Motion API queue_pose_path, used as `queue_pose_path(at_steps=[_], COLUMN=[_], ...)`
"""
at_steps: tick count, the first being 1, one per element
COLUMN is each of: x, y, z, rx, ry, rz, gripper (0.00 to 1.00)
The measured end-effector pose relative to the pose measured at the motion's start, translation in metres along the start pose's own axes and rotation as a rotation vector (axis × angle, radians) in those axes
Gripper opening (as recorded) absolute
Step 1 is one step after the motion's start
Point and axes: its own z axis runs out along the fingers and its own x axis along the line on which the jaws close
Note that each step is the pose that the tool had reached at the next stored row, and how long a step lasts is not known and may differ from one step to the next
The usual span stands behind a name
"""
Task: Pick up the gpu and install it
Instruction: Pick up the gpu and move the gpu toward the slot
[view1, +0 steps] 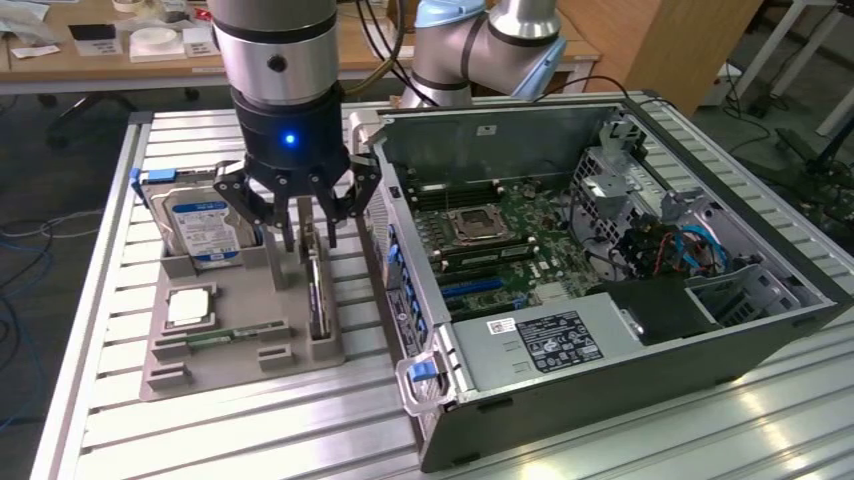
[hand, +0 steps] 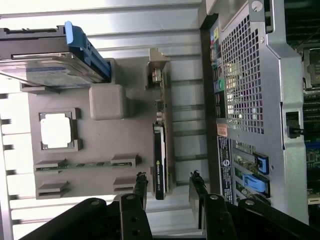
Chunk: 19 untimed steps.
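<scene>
Held apart and gripping nothing: the black fingers (hand: 197, 192) of the gripper (hand: 168, 175), set one to each side of the thin, flat, dark grey-black gpu (hand: 159, 160). Stood on edge in a slot of the grey moulded plastic tray (view1: 227, 372), along the side nearest the case. Shared that tray with a silver hard drive bearing a blue-white label (view1: 198, 228), a square silver processor (view1: 190, 305) and a narrow green memory stick (view1: 234, 335). Rested on the slatted aluminium bench (view1: 120, 420), beside an open dark computer case (view1: 574, 400) with motherboard exposed.
</scene>
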Motion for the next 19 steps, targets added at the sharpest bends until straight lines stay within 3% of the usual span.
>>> queue_pose_path(at_steps=[13, 19], x=[0.0000, 0.0001], y=[0.0000, -0.0002], z=[0.0004, 0.0051], rx=[0.0000, -0.0001], ry=[0.0001, 0.0000], rz=[0.000, 0.000], gripper=[0.47, 0.47])
